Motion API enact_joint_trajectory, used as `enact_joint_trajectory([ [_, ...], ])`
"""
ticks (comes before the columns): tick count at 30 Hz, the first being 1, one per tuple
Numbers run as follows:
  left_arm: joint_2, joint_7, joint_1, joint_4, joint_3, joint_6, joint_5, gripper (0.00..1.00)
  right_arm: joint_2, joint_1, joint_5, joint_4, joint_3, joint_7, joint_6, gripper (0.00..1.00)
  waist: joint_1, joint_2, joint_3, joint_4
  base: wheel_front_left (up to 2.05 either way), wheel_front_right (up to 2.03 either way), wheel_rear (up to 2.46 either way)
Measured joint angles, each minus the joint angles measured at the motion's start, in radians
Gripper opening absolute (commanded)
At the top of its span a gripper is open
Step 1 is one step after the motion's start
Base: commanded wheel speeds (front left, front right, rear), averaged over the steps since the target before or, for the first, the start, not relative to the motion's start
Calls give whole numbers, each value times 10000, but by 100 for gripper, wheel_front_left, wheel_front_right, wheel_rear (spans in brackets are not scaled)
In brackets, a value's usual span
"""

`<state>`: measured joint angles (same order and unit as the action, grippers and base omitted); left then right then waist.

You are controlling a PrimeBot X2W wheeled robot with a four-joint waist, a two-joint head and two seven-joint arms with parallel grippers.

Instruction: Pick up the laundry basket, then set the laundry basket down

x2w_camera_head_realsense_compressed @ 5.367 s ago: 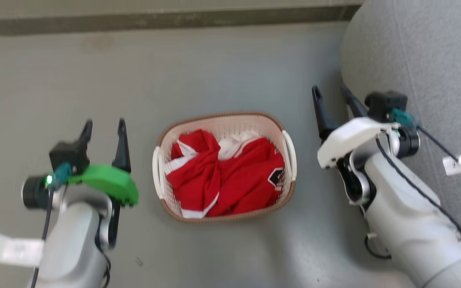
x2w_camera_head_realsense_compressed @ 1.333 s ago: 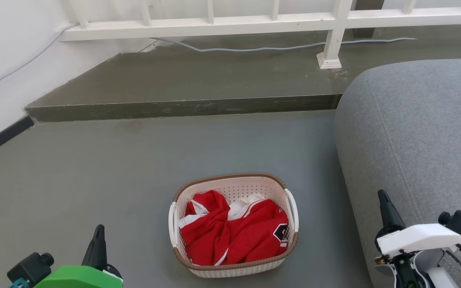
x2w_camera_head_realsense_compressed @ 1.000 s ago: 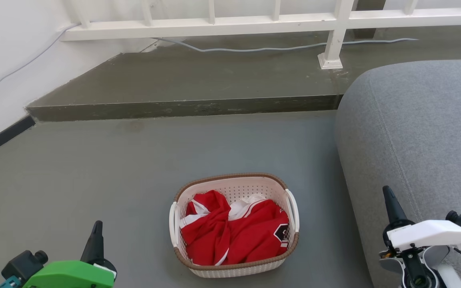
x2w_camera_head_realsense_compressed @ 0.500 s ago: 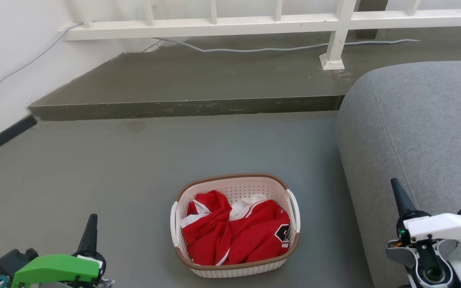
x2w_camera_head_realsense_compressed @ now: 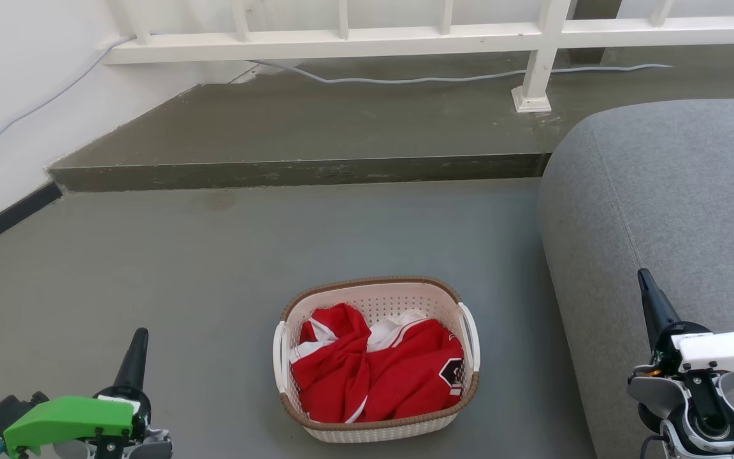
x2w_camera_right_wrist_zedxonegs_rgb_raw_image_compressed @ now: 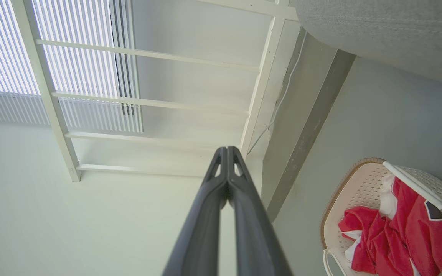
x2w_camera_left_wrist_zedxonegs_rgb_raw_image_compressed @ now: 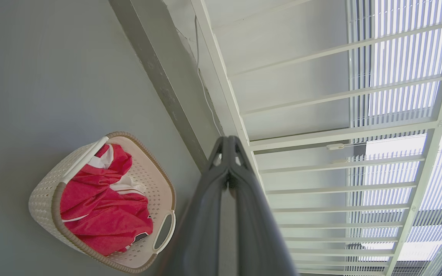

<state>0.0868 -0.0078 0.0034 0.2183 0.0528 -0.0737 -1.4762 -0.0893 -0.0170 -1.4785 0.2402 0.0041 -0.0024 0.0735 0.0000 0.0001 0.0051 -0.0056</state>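
Note:
The laundry basket [x2w_camera_head_realsense_compressed: 367,281], cream-white with a brown rim and white side handles, stands on the grey floor with red and white clothing [x2w_camera_head_realsense_compressed: 373,376] inside. It lies low and left in the left wrist view [x2w_camera_left_wrist_zedxonegs_rgb_raw_image_compressed: 42,195] and low and right in the right wrist view [x2w_camera_right_wrist_zedxonegs_rgb_raw_image_compressed: 361,188]. My left gripper [x2w_camera_head_realsense_compressed: 137,347] is at the lower left, well clear of the basket, its fingers pressed together [x2w_camera_left_wrist_zedxonegs_rgb_raw_image_compressed: 228,141]. Over by the sofa's edge at the lower right, my right gripper [x2w_camera_head_realsense_compressed: 648,290] is shut too [x2w_camera_right_wrist_zedxonegs_rgb_raw_image_compressed: 226,150]. Neither holds anything.
A grey sofa [x2w_camera_head_realsense_compressed: 673,191] fills the right side, close to the basket and my right arm. Behind the basket a raised concrete step [x2w_camera_head_realsense_compressed: 303,169] runs across, carrying a white railing [x2w_camera_head_realsense_compressed: 405,35] and a cable [x2w_camera_head_realsense_compressed: 405,80]. A white wall [x2w_camera_head_realsense_compressed: 10,95] stands at the left.
5.4 s ago both grippers stood open beside the basket; now they are shut and drawn back. Over the last second the left moved left and the right moved right. The basket stayed put.

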Motion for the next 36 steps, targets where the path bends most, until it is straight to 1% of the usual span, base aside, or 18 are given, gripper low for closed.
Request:
enact_joint_trajectory([
  [15,23,397,-359,313,-351,-372,-1969,0,-31,-230,-1881,161,-500,403,357,0,0,0,-14,56,0,0,0],
  [16,25,433,-365,318,-368,-403,-1996,0,-31,-234,-1910,171,-518,403,403,0,0,0,-14,56,0,0,0],
  [36,25,435,-453,408,-416,-418,-2019,0,-35,-355,-1923,265,-545,428,407,0,0,0,-19,56,0,0,0],
])
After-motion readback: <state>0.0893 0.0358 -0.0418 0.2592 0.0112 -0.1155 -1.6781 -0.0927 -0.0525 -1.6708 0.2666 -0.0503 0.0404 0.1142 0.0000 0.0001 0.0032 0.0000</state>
